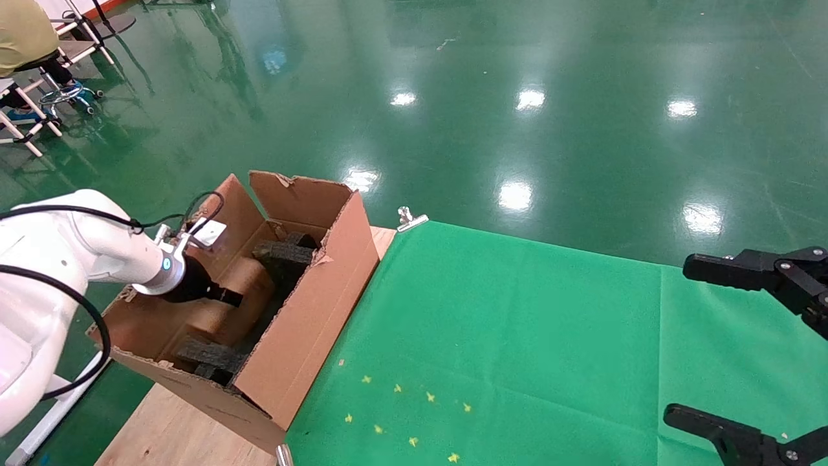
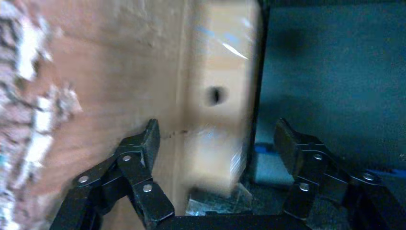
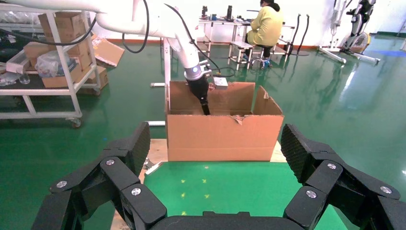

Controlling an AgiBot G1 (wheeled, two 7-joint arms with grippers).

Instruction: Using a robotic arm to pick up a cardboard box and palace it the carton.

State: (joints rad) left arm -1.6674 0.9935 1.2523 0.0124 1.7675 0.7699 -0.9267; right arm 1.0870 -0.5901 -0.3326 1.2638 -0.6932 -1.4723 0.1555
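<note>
Left robotic arm [image 1: 77, 252]: white, reaches from the robot's left side down into the carton [image 1: 310, 304]. Blue light ring visible at the wrist. Its gripper, the left gripper [image 2: 215, 148], sits inside the carton between the side walls, approx. mid-length.

Jaw state, left: released. In the left wrist view both fingers [image 2: 143, 143] stand spread, one each side of the cardboard box [image 2: 220, 96], w/ a visible gap on both sides. No contact w/ the box can be confirmed.

Cardboard box: inside the carton, standing against a brown inner wall on one side, dark foam on the other. Narrow face w/ round hole turned toward the wrist camera; clear tape glints on its surface. In the head view it shows as a brown block beside the gripper tip, between two black foam blocks [image 1: 284, 252].

Carton: long, open-topped, flaps up, torn edges. Rests on the wooden table [image 1: 174, 433] at the robot's left, just beside the green cloth [image 1: 517, 336]. A metal clip [image 1: 411, 220] holds the cloth's far corner.

Right gripper [image 3: 215, 167]: parked over the cloth's right edge, well apart from the carton, pointing toward it. Jaws released, wide spread, nothing between them.

Bkgd: green floor, shelving cart [image 3: 57, 62], seated person in yellow [image 3: 265, 26].
</note>
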